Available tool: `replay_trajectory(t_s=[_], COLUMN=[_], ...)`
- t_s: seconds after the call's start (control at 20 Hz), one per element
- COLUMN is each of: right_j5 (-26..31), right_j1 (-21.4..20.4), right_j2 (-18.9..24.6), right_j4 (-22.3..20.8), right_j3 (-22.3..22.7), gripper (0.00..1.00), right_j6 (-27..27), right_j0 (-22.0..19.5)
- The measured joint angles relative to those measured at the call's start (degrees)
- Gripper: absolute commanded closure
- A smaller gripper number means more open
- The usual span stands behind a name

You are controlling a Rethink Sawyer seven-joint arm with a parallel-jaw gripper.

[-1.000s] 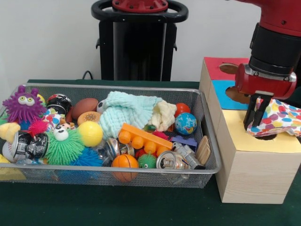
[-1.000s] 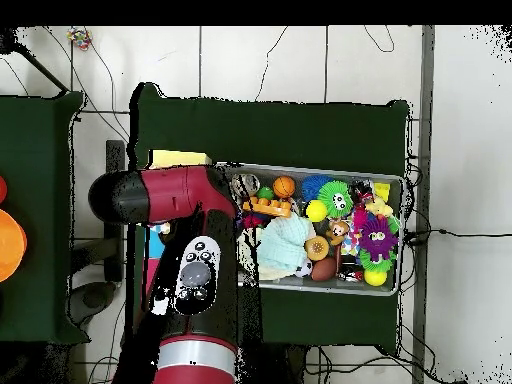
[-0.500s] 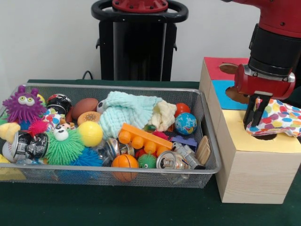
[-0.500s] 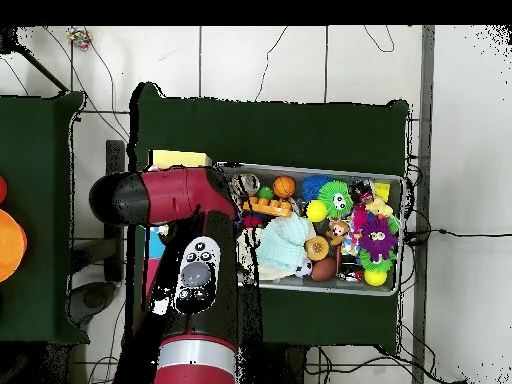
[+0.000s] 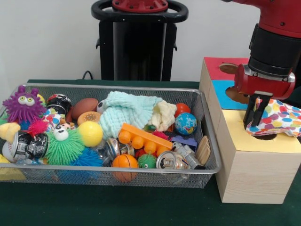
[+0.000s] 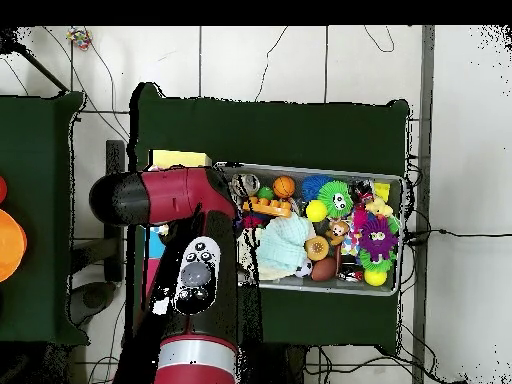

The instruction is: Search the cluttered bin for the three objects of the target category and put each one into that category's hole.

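While the red and black arm [image 6: 190, 270] is hung over the wooden box [image 5: 254, 160] at the right of the front view, the hand [image 5: 255, 117] is seen pinched on a polka-dot cloth [image 5: 277, 117], whose bulk is draped over the dark hole [image 5: 267, 137] in the yellow panel [image 5: 242, 134] of the box top. Behind that panel a blue panel [image 5: 225, 94] and a red panel [image 5: 218, 66] are found, each with its own hole. Beside the box, on the green counter [image 5: 117, 207], a wire mesh bin [image 5: 141, 176] is packed with clutter: a pale mint cloth [image 5: 124, 110] and a cream cloth [image 5: 164, 114] are heaped near the middle, with an orange block [image 5: 143, 136] in front of them, a globe ball [image 5: 186, 123] to their right, a purple spiky toy [image 5: 23, 106] at the left end, and a small basketball [image 5: 124, 161] and a can [image 5: 171, 161] against the near wall. In the overhead view the hand is hidden under the arm
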Motion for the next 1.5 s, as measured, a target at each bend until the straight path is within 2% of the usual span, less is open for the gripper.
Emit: replay_trajectory(t_s=[0.7,0.75,1.5], right_j5=[1.65,3.52,6.62], right_j1=[0.08,0.20,0.39], right_j2=[0.26,0.26,0.26], right_j4=[-0.01,-0.02,-0.34], right_j3=[-1.76,-3.24,-7.64], gripper=[1.00,0.00,0.00], right_j6=[0.00,0.00,0.00], right_j0=[-0.68,-0.85,-1.20])
